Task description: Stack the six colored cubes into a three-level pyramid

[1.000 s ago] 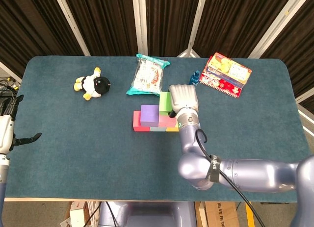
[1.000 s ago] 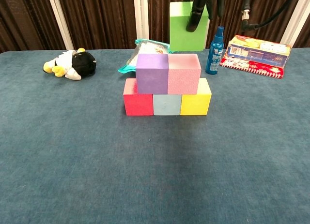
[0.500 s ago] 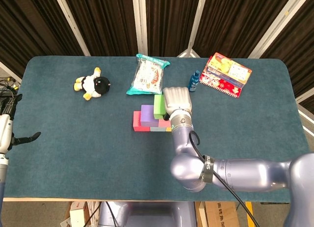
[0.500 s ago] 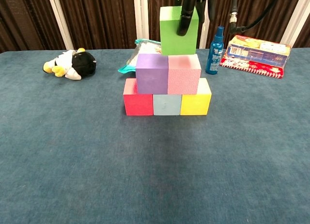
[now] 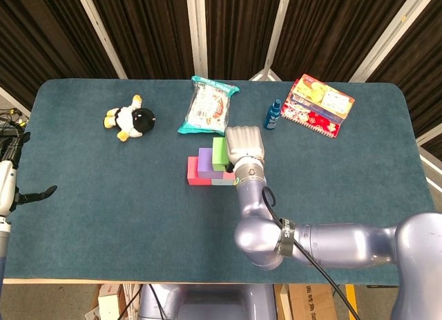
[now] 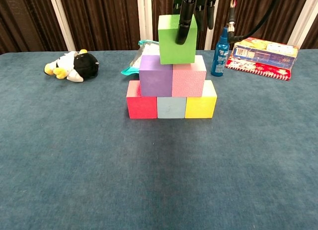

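the right hand point(image 5: 244, 148) grips the green foam cube point(image 6: 177, 39) from above, a dark finger point(image 6: 182, 26) down its front face. the cube sits over the seam between the purple foam cube point(image 6: 155, 76) and the pink foam cube point(image 6: 189, 76); whether it touches them is unclear. beneath those stand the red foam cube point(image 6: 141, 101), grey-blue foam cube point(image 6: 171, 108) and yellow foam cube point(image 6: 200, 104). the left hand point(image 5: 14, 175), far left of the pyramid, holds nothing, its fingers apart.
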Motion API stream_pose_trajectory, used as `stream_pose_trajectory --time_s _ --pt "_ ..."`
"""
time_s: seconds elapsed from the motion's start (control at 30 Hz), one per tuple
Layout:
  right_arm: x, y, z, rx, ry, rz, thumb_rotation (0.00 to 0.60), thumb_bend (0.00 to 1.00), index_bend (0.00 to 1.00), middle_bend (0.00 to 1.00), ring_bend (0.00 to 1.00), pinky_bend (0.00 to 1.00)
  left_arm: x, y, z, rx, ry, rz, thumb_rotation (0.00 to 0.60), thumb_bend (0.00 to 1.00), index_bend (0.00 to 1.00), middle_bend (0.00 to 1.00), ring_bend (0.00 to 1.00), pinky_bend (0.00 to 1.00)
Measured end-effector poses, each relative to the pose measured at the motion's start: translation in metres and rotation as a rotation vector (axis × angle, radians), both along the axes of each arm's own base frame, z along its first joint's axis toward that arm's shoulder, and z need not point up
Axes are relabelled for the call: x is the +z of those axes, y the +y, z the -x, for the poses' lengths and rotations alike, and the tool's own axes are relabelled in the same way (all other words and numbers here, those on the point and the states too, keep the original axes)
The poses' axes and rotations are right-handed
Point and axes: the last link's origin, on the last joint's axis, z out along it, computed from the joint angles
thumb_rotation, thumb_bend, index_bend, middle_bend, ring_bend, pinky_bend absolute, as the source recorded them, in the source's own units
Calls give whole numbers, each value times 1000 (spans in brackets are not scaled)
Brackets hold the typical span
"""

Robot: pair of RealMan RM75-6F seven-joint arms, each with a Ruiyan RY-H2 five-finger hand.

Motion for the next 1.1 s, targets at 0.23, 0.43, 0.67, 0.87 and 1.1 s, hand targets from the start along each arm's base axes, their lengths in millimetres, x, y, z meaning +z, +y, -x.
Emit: stream_pose_trajectory --time_s 0.23,0.43,0.67,0.87,1.1 --pt "-3 -1 0 6 5 -2 600 262 445 528 508 441 -1 0 0 1 2 1 600 136 11 89 14 38" --pt "-5 -2 0 2 3 -6 600 262 445 528 508 441 -1 0 0 2 2 1 600 136 11 89 14 38" --pt "-7 -3 0 2 4 -7 600 263 445 528 508 441 -1 1 1 3 1 1 600 136 11 89 14 38" --pt "-11 -2 0 -1 1 -15 600 262 445 528 508 441 -1 1 1 4 1 0 600 136 11 89 14 38" --pt "-14 -3 1 -1 1 -18 600 263 445 528 508 441 -1 0 1 3 3 1 600 136 11 89 14 38"
